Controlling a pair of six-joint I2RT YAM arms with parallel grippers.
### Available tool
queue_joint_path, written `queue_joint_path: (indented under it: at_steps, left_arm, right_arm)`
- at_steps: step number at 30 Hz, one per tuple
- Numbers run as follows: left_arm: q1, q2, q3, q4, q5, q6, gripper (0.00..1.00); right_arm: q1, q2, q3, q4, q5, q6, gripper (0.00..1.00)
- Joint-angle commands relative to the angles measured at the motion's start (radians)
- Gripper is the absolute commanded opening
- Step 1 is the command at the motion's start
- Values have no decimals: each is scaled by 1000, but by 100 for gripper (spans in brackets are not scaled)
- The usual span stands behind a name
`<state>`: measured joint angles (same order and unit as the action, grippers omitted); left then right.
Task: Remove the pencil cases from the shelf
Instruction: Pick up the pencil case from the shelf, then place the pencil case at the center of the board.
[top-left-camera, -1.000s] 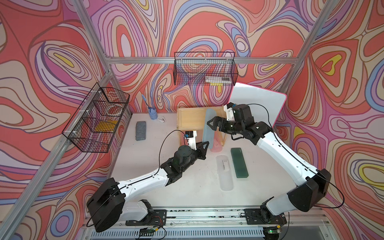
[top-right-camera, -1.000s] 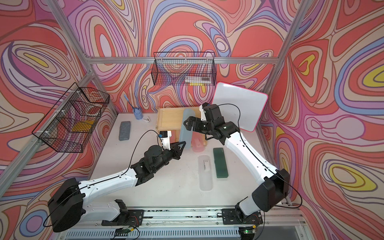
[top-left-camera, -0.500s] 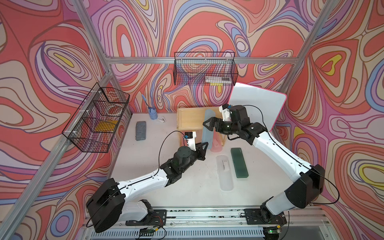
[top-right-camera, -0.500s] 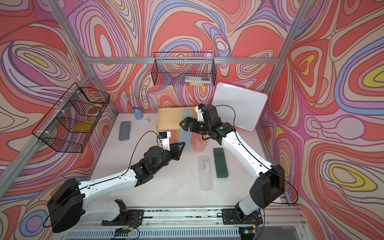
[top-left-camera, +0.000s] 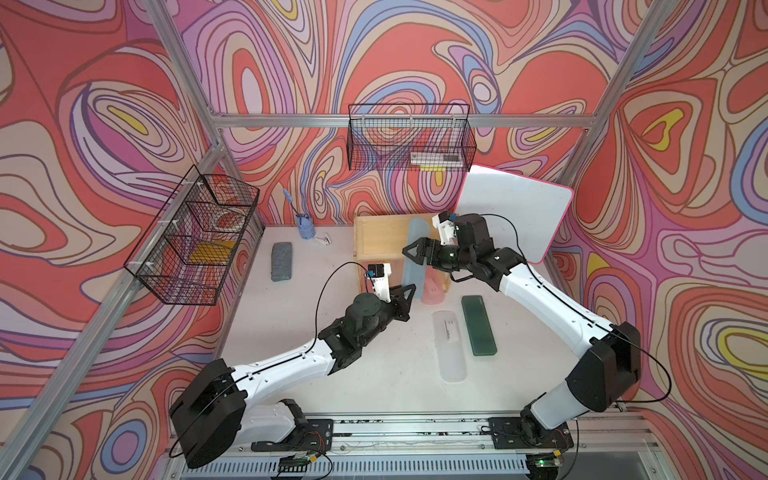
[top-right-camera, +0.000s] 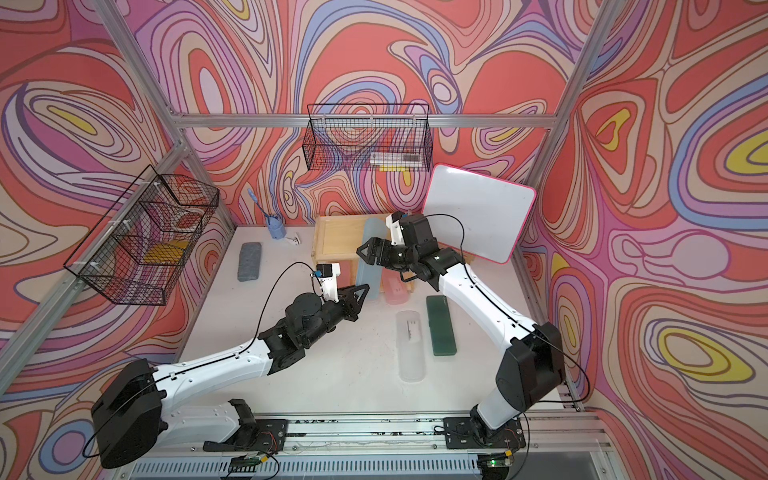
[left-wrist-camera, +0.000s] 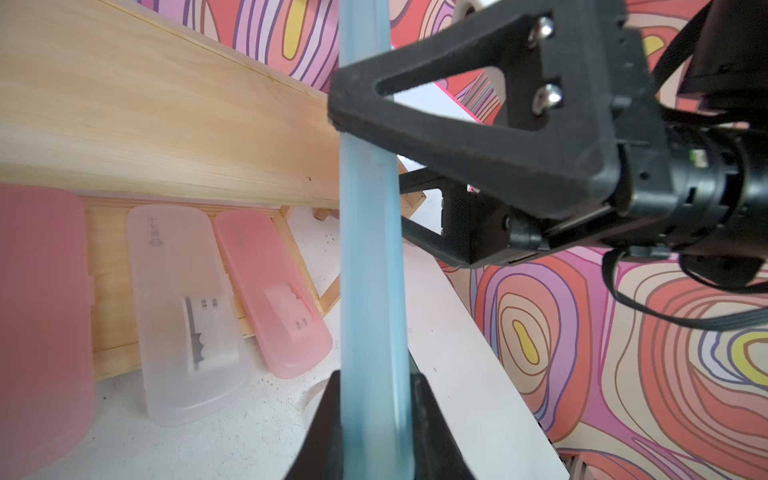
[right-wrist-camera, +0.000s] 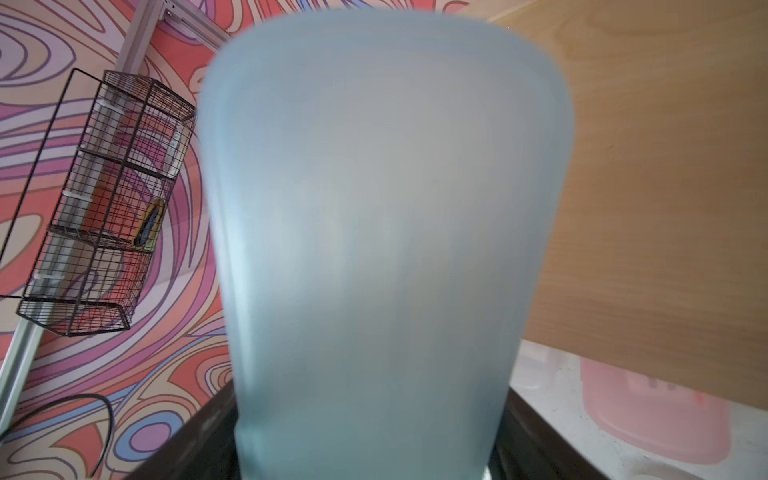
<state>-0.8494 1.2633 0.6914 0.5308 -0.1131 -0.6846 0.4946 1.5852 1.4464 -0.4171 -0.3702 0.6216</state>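
The teal pencil case (top-left-camera: 417, 232) is held tilted, its upper end in the air above the wooden shelf (top-left-camera: 378, 237) top and its lower end off the front. My left gripper (top-left-camera: 409, 289) is shut on that lower end (left-wrist-camera: 370, 270). My right gripper (top-left-camera: 411, 255) straddles the case's width higher up, jaws closing on both edges (right-wrist-camera: 382, 208). Under the shelf top lie a pink case (left-wrist-camera: 37, 311), a frosted clear case (left-wrist-camera: 183, 299) and another pink case (left-wrist-camera: 274, 291). A dark green case (top-left-camera: 478, 326) and a clear case (top-left-camera: 449, 345) lie on the table.
A grey block (top-left-camera: 281, 262) and a blue cup (top-left-camera: 306, 228) sit at the back left. A whiteboard (top-left-camera: 511, 216) leans behind my right arm. Black wire baskets hang on the left wall (top-left-camera: 195, 241) and the back wall (top-left-camera: 409, 141).
My right gripper has moved left onto the teal case and its jaws have narrowed toward its edges. The left arm and the case have stayed put.
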Motion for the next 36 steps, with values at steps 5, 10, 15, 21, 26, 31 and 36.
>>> queue_joint_path:
  at_steps: [5, 10, 15, 21, 26, 31, 36]
  left_arm:
    - [1, -28, -4, 39, -15, 11, 49]
    - [1, -74, 20, -118, -138, 43, 82]
    - [6, -158, 105, -440, -424, 130, 87]
    - [85, -196, 138, -580, -439, 154, 87]
    - [147, -177, 145, -618, -383, 119, 88]
    - [154, -161, 148, -617, -369, 111, 88]
    - [162, -161, 143, -623, -368, 108, 88]
  right_arm:
    - [9, 3, -19, -7, 8, 5, 62]
    - [26, -53, -5, -155, 130, -54, 62]
    - [122, -113, -54, -362, 277, -85, 62]
    - [295, -173, -268, -361, 332, 85, 62]
    - [398, -154, -347, -317, 356, 197, 64]
    - [411, -95, -380, -266, 360, 251, 64]
    - [412, -31, -403, -241, 360, 277, 64]
